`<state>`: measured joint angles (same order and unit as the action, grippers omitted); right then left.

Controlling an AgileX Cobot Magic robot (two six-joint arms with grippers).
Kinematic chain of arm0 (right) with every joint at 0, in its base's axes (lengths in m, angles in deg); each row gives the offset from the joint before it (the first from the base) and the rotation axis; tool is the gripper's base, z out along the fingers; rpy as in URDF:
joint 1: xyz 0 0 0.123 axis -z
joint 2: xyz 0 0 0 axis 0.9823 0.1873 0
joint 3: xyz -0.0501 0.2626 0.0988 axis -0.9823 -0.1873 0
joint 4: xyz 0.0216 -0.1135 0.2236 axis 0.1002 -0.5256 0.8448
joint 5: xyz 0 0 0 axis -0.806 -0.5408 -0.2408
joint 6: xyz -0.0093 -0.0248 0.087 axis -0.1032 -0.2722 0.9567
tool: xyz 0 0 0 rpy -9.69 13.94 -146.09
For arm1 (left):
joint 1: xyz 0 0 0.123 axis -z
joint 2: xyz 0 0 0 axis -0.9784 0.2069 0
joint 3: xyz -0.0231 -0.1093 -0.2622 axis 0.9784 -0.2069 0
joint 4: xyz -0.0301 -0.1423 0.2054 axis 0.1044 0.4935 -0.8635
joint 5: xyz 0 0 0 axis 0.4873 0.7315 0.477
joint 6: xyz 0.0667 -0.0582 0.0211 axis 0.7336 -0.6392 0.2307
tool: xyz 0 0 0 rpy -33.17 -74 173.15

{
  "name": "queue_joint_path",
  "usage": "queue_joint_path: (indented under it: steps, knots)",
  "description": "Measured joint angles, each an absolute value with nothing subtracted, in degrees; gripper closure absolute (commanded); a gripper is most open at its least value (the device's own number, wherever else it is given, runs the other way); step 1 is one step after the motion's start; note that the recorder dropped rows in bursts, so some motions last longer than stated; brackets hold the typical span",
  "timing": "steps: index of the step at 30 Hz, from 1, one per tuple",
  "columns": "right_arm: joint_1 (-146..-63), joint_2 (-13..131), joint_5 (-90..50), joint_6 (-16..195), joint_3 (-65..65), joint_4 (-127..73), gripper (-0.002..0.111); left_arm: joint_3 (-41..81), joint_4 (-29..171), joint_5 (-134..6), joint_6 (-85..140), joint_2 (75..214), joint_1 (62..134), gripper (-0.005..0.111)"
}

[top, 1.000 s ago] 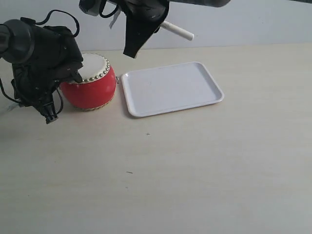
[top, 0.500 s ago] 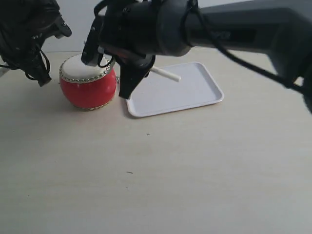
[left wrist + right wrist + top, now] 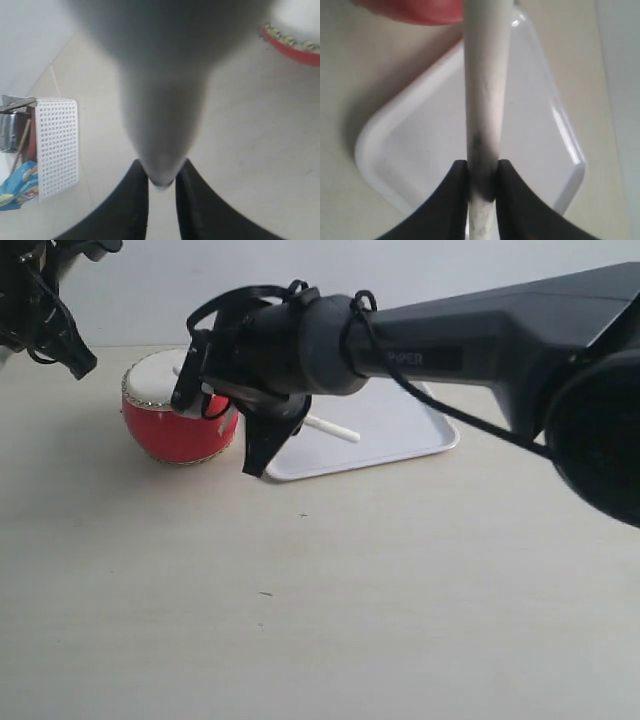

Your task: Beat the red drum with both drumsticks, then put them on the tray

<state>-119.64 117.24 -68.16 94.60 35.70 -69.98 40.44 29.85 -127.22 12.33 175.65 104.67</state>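
**Two sticks held tight by the drum**

The red drum (image 3: 172, 437) sits on the table (image 3: 350, 600) at the far left. The white tray (image 3: 425, 428) lies just beside it, on its right.

The right gripper (image 3: 482, 172) reaches across to the drum. Its fingers are clenched on the right drumstick (image 3: 486, 75). The back end of that stick pokes out over the tray. The front end is hidden behind the arm.

The left gripper (image 3: 162, 175) is up high, to the left of the drum. Its fingers squeeze the left drumstick (image 3: 161, 110), which looks big and blurry so close to the camera.
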Motion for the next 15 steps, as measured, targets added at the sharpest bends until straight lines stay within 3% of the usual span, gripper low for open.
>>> queue_joint_path:
  steps: [15]
  knots:
    - [-118.42,100.43,-76.69,93.54,35.7,-71.38,0.108,40.44,73.79,-107.97,30.94,174.69,104.67,0.107]
